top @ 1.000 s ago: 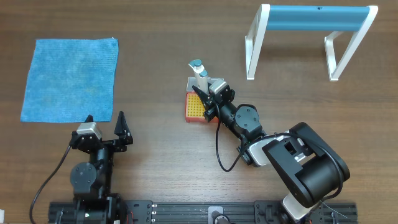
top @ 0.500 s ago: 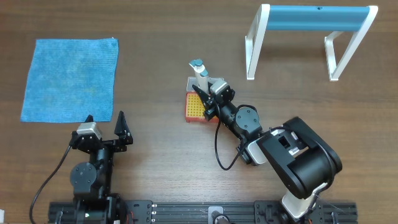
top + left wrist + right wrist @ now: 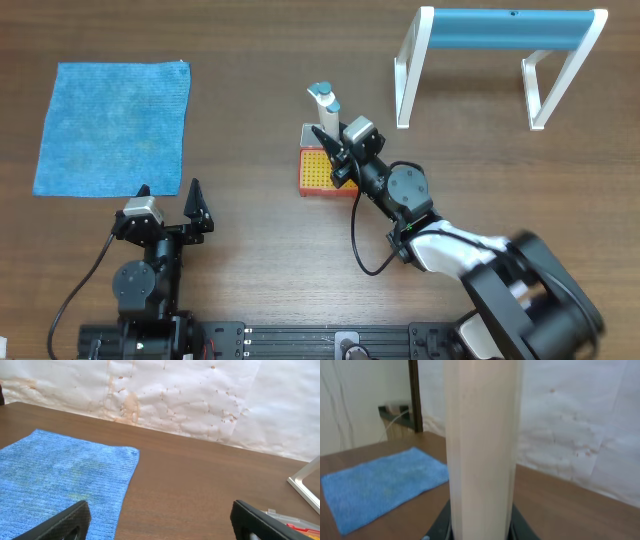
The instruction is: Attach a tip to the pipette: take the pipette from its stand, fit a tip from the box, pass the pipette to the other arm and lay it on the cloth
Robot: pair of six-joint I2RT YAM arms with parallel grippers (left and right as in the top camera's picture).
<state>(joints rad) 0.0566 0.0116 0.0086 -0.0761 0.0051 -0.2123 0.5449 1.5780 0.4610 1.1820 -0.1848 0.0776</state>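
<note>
Table [image 3: 250, 270]: brown wood, one, under everything you see. One stand [image 3: 510, 30], white legs and blue top bar, sits at the far right. One cloth [image 3: 112, 128], blue, lies flat at the far left. Your right arm stretches from its base toward mid-table with the elbow bent. Its right gripper [image 3: 338, 148] is clamped on the pipette [image 3: 325, 105], near the far edge of the tip box [image 3: 318, 172]. Your left arm sits folded by its base. Its left gripper [image 3: 168, 192] is spread wide with nothing between the fingers, near the cloth's near edge. One tip box, orange. One pipette, with a cream barrel and a blue-grey cap, rises out of the jaws. You cannot see its lower end.
</note>
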